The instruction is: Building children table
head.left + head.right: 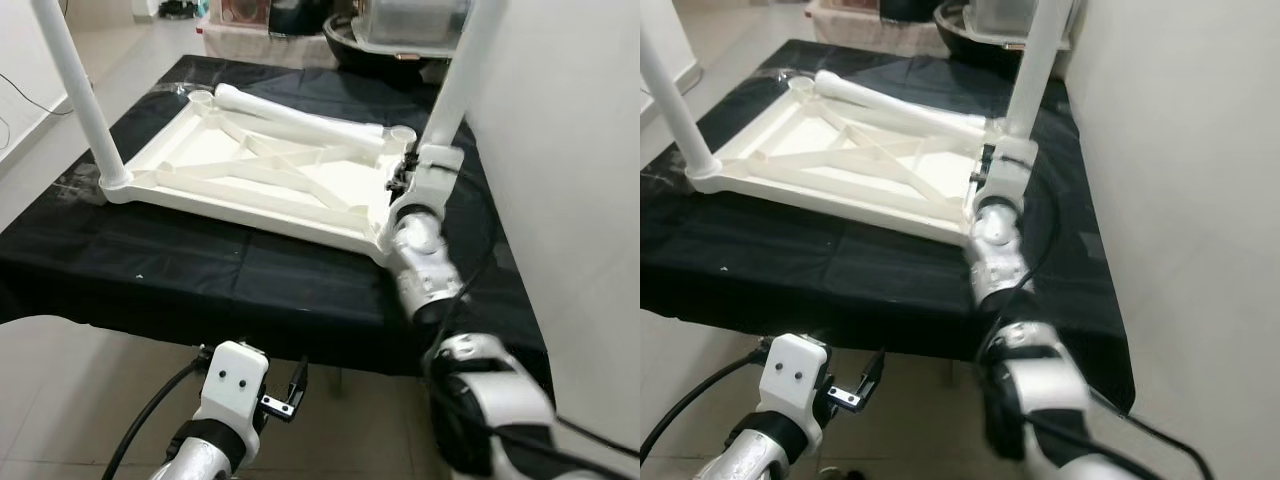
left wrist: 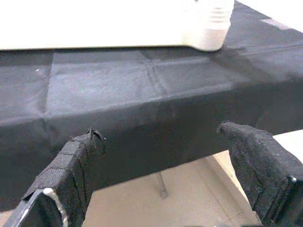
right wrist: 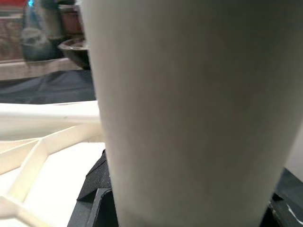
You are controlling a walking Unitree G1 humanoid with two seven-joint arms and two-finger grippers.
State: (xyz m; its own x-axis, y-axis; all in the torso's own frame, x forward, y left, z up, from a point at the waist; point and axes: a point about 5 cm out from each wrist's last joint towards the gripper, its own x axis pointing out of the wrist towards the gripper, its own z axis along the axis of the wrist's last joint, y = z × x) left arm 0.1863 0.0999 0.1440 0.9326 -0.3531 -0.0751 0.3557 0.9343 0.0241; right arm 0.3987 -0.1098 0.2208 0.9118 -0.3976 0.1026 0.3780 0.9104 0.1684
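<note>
The white plastic tabletop (image 1: 262, 178) lies upside down on the black-covered table (image 1: 250, 270). The right gripper (image 1: 408, 168) clamps the near-right white leg (image 1: 462, 70) at its socket. Keep the leg vertical and press straight down. The left gripper (image 2: 165, 161) hangs spread just off the table edge.

Black cloth (image 1: 250, 270) draped over worktop; tiled floor (image 1: 60, 400) below; white wall (image 1: 570, 150) at right; dark bowl (image 1: 350, 40), clear container (image 1: 415, 20) behind worktop.
</note>
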